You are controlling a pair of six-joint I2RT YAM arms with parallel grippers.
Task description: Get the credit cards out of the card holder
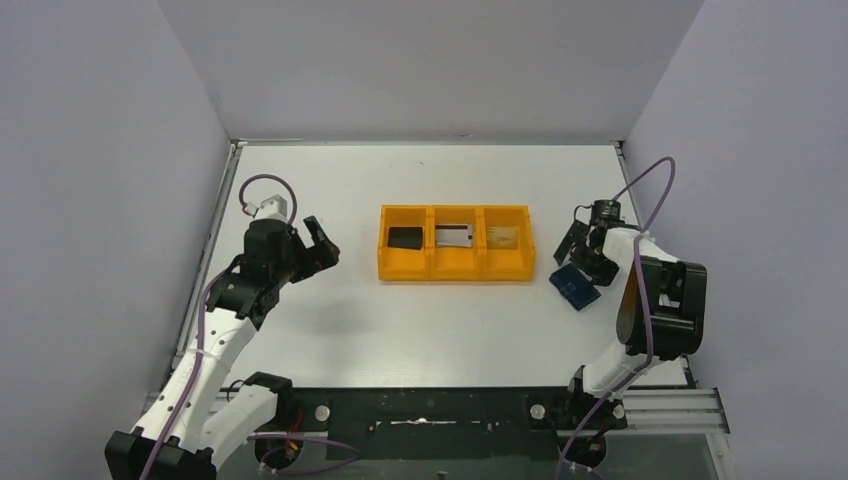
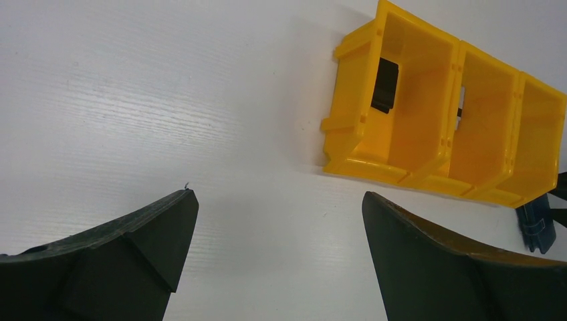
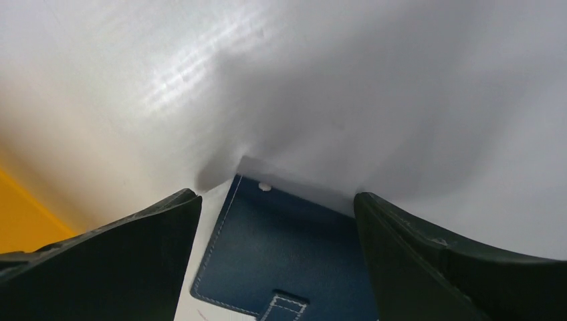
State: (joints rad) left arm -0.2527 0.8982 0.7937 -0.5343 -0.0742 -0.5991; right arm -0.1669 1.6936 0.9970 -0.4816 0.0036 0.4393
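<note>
We are looking at a white table [image 1: 400,340] with an orange three-compartment tray [image 1: 455,270] sitting near its middle. The left gripper [image 1: 320,243] is hanging over bare table to the left of the tray, its jaws standing wide apart and gripping nothing. The right gripper [image 1: 583,255] is hovering just right of the tray, over the card holder [image 1: 575,288], with its jaws also spread wide and empty. The card holder is lying closed and flat on the table, its tab showing. The credit cards are resting in the tray: a black card [image 1: 405,238] in the left compartment, a silver-grey card [image 1: 453,235] in the middle one and a gold-tan card [image 1: 503,238] in the right one.
</note>
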